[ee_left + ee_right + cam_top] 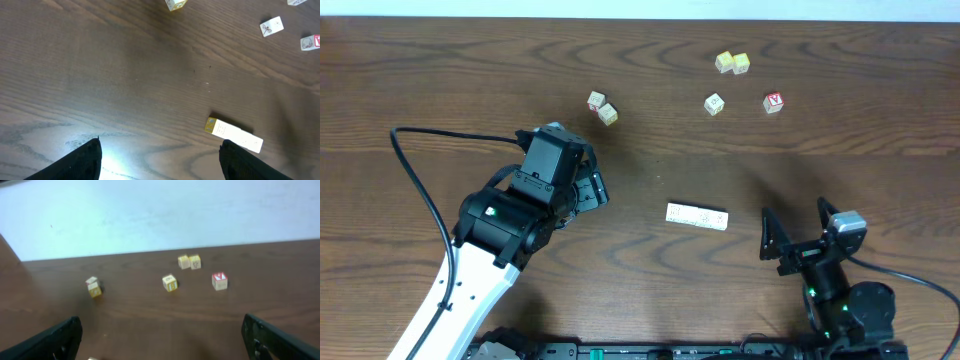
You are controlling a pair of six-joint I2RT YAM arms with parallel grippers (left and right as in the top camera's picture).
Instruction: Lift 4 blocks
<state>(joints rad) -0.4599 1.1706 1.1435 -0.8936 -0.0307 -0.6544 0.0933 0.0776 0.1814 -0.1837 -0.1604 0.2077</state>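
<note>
The blocks lie side by side in a short whitish row on the brown table, between the two arms. In the left wrist view the row of blocks lies at the lower right, just ahead of my right-hand finger, with a yellowish end face. My left gripper stands open to the left of the row, with nothing between its fingers. My right gripper is open to the right of the row, its jaws wide apart and empty, pointing toward the far side of the table.
Loose cubes sit farther back: a pair at the left, a yellowish pair, a single pale cube and a cube with a red letter. A black cable loops beside the left arm.
</note>
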